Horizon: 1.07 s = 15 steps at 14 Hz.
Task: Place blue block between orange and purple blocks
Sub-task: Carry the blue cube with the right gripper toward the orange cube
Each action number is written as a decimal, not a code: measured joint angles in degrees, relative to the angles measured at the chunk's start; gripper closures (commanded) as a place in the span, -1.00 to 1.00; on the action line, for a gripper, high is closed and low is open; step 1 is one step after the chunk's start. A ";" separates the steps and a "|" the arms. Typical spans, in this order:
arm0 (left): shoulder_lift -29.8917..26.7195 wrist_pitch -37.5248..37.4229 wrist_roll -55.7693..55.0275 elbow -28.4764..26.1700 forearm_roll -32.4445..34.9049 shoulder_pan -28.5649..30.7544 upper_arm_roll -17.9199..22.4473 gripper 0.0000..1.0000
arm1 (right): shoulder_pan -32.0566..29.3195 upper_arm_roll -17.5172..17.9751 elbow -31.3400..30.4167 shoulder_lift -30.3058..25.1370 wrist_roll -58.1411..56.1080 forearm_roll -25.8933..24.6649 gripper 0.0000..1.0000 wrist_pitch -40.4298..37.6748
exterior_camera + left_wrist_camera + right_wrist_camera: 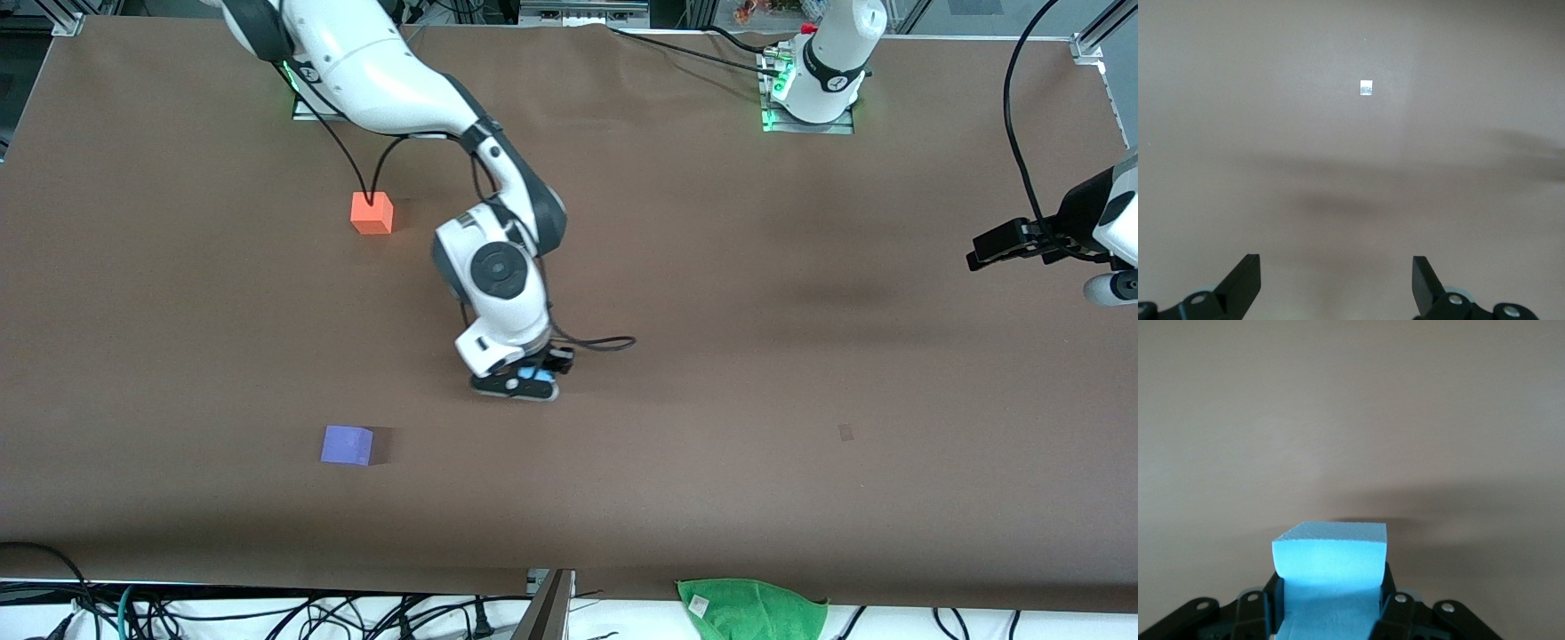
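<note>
Nearest the front camera, the purple block [347,444] sits on the brown table [800,498]. Farther up, over the table's middle, the right gripper [520,384] is clamped on the blue block [1330,563], its fingers [1395,603] pressing both sides. Farthest, the orange block [372,213] rests near the right arm's base. The left gripper [1337,283] waits spread wide, holding nothing, over the left arm's end

Right end effector [524,384] low over table, clamping blue block [1331,570], left end effector [1336,288] parted, waiting
</note>
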 measured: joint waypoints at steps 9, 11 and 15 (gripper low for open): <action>0.01 0.00 0.00 0.03 0.00 0.00 0.00 -1.00 | -7.34 -2.66 -40.01 -23.98 -19.50 0.05 0.62 10.21; 0.02 0.00 0.00 0.03 0.00 0.00 0.00 -1.00 | -7.33 -3.87 -46.56 -27.59 -21.30 0.05 0.62 12.20; 0.02 0.00 0.00 0.04 0.00 0.00 0.00 -1.00 | -8.16 -7.81 -53.23 -29.82 -29.14 2.96 0.55 15.24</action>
